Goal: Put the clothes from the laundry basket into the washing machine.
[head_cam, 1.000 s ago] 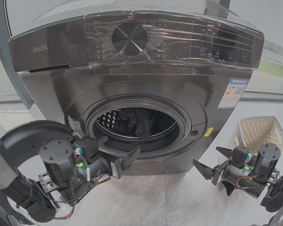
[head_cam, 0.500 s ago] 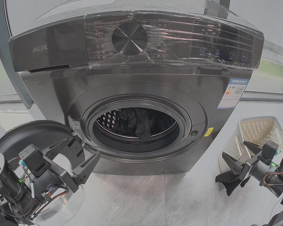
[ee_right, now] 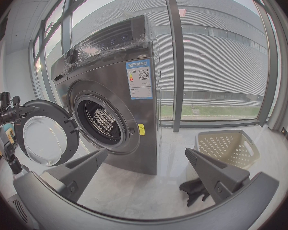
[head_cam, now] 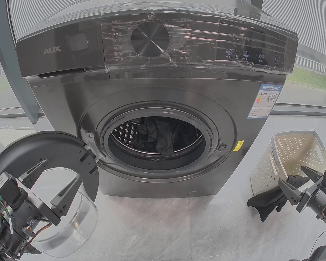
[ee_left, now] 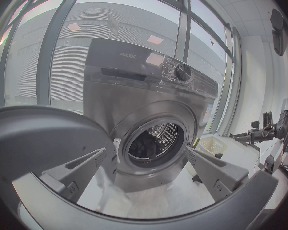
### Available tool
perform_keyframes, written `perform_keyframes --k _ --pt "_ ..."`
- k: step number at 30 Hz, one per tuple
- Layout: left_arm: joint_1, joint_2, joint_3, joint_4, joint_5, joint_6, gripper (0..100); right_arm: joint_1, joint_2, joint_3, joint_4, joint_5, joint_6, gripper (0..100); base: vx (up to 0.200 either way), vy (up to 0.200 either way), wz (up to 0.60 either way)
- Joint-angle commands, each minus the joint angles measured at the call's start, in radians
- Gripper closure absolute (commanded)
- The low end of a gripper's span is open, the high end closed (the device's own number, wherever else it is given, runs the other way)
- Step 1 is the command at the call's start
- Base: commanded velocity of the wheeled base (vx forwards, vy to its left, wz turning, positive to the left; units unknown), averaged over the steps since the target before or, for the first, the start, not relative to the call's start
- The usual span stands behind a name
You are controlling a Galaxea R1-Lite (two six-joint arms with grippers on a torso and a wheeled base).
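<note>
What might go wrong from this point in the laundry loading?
1. The dark garment hangs over the rim of the laundry basket, down its outside; the open right end effector may miss it.
2. The open left end effector sits by the washer door and might knock it.

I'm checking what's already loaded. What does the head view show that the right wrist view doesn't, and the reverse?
Head view adds: dark clothes lying inside the drum, which the wrist angle doesn't let me make out. Right wrist view adds: the machine's side panel and the window post behind it. Both: the open door, the laundry basket, a dark garment hanging down the outside of it, and the open, empty right gripper.
</note>
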Motion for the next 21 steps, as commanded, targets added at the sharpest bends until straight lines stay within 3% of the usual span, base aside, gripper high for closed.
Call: perform_keyframes --k 1,5,8,9,10,14,19,20,21 --pt "0.043 -0.155 0.018 0.113 0.006 0.005 0 -0.046 -0.157 0.018 0.089 -0.010 -0.017 0 -0.200 0.000 0.00" --pt "0.081 -0.274 0.018 0.279 0.005 0.005 0 -0.081 -0.297 0.018 0.239 -0.012 -0.025 0 -0.200 0.000 0.00" --pt "0.089 -0.319 0.018 0.321 0.002 0.005 0 -0.086 -0.352 0.018 0.300 -0.012 -0.026 0 -0.200 0.000 0.00" --pt "0.113 -0.373 0.018 0.415 0.002 -0.002 0 -0.104 -0.472 0.018 0.443 -0.013 -0.039 0 -0.200 0.000 0.00" --pt "0.133 -0.394 0.018 0.466 0.002 -0.002 0 -0.126 -0.530 0.018 0.504 -0.010 -0.057 0 -0.200 0.000 0.00" --pt "0.199 -0.507 0.018 0.596 0.003 0.005 0 -0.190 -0.725 0.018 0.645 0.011 -0.086 0 0.000 0.000 0.00" --pt "0.273 -0.741 0.018 0.861 -0.011 0.007 0 -0.256 -0.907 0.018 0.730 0.048 -0.089 0 0.000 0.000 0.00" --pt "0.273 -0.741 0.018 0.861 -0.011 0.007 0 -0.256 -0.907 0.018 0.730 0.048 -0.089 0 0.000 0.000 0.00" --pt "0.299 -0.850 0.018 0.998 -0.023 0.010 0 -0.276 -0.975 0.016 0.765 0.063 -0.097 0 0.000 0.000 0.00"
